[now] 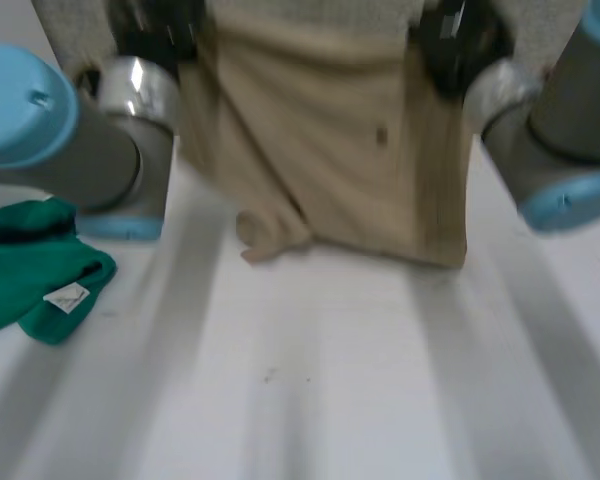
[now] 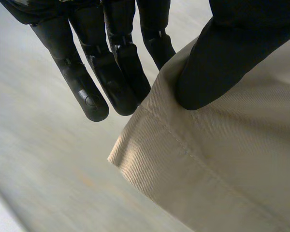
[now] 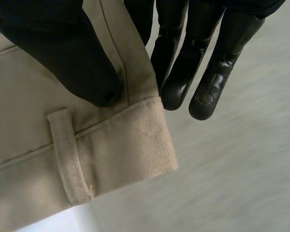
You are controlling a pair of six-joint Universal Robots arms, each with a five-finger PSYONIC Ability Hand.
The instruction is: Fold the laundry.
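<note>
Head view: a pair of beige trousers (image 1: 330, 150) hangs between the two arms, its top edge cut off by the frame and its lower edge bunched where it meets the white table (image 1: 330, 400). The left hand (image 1: 145, 30) and the right hand (image 1: 460, 45) are dark shapes at the garment's upper left and upper right, too blurred there to read their fingers. The left arm (image 1: 80, 140) and the right arm (image 1: 550, 140) flank the cloth. A green garment (image 1: 30, 270) lies crumpled on the table near the left arm, partly cut off by the frame, with a white label (image 1: 68, 297) showing at its near end; what kind of garment it is cannot be made out.

Left wrist view: the left hand (image 2: 212, 58) pinches a stitched corner of the trousers (image 2: 222, 169), thumb pressed on the front of the cloth and one finger going behind it. The other fingers (image 2: 87, 92) hang straight beside the cloth over the table (image 2: 38, 159).

Right wrist view: the right hand (image 3: 63, 53) is clamped on the waistband end of the trousers (image 3: 29, 130), thumb on top just beside a belt loop (image 3: 70, 154), with the fingers (image 3: 208, 82) straight behind the folded edge.
</note>
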